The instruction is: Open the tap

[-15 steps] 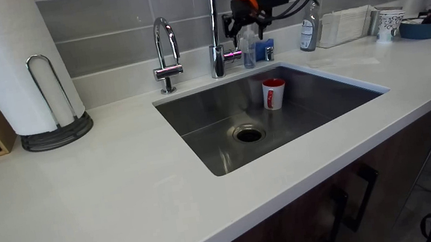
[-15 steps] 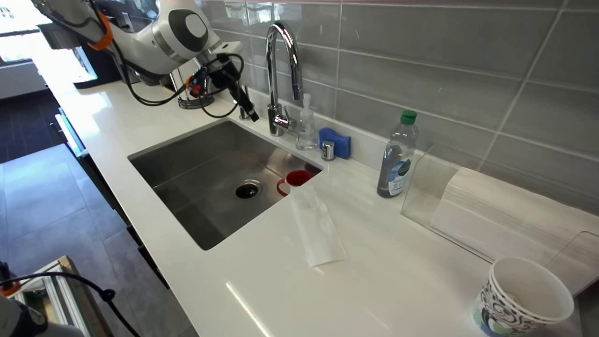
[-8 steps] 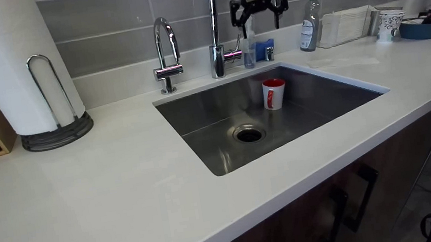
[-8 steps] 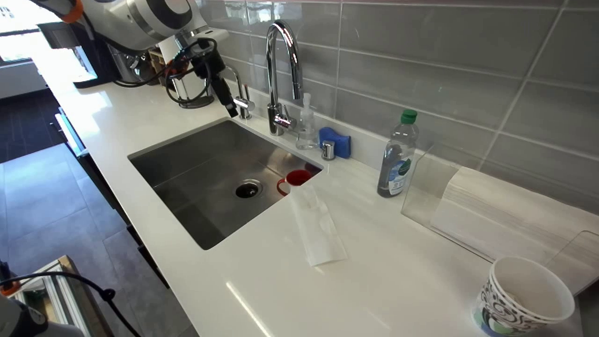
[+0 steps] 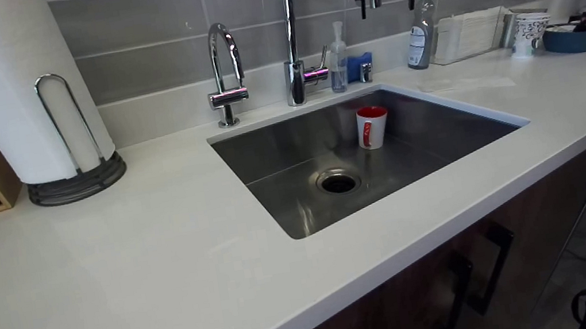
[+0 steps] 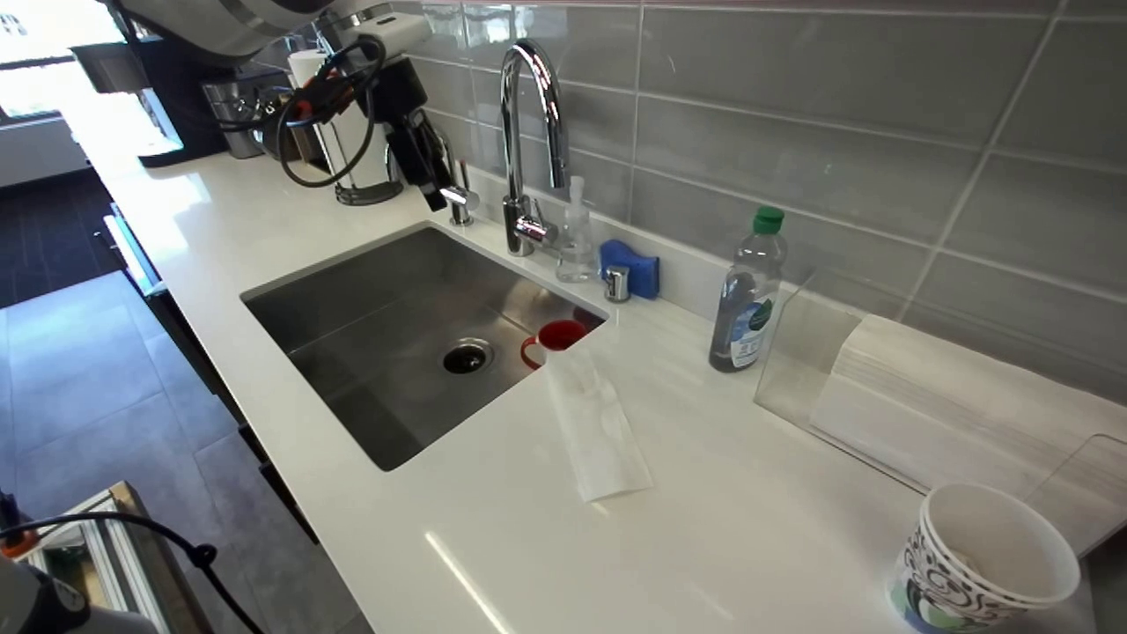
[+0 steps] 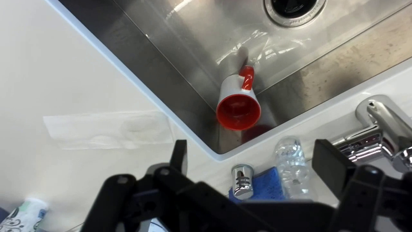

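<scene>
The tap, a tall chrome gooseneck faucet [image 5: 292, 66], stands behind the sink. In an exterior view my gripper hides part of its arch, and the spout end shows between the fingers. It stands whole in an exterior view [image 6: 511, 141]. Its side handle [image 5: 316, 75] has a thin lever pointing up. In the wrist view the tap's body and lever [image 7: 386, 122] lie at the right edge, beyond the right finger. My gripper [image 5: 387, 6] is open and empty, raised above the sink's back area. It also shows in an exterior view [image 6: 438, 198] and in the wrist view [image 7: 249, 154].
A short chrome tap [image 5: 225, 98] stands beside the tall one. A white mug with red inside [image 5: 372, 132] is in the sink [image 5: 275, 202]. A clear pump bottle [image 5: 338, 65], blue sponge [image 6: 643, 269] and green-capped bottle [image 6: 744, 299] stand along the back.
My gripper has moved right and up in an exterior view and turned, so both fingers show spread. It has drawn back from the tall tap. The tap and lever look unchanged.
</scene>
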Motion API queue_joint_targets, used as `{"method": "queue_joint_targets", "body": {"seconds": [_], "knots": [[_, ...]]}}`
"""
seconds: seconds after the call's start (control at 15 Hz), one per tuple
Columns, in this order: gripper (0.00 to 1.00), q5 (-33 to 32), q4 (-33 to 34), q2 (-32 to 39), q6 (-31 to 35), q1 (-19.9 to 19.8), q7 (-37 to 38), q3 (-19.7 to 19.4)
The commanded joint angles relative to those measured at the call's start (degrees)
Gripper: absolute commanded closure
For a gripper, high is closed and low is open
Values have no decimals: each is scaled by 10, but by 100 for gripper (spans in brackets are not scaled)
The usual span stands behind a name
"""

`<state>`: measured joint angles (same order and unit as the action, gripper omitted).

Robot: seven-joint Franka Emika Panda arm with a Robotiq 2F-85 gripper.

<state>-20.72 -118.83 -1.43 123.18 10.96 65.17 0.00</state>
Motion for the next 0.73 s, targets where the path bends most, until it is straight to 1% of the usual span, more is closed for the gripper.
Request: {"method": "queue_joint_targets", "body": {"seconds": [0.0, 0.07, 0.27, 0.67], "knots": [[0, -29, -69, -67, 51, -35, -19, 18], [0, -7, -21, -25, 14, -37, -10, 25], [0, -14, -48, -51, 33, -48, -20, 30], [0, -15, -55, -55, 35, -48, -20, 33]]}}
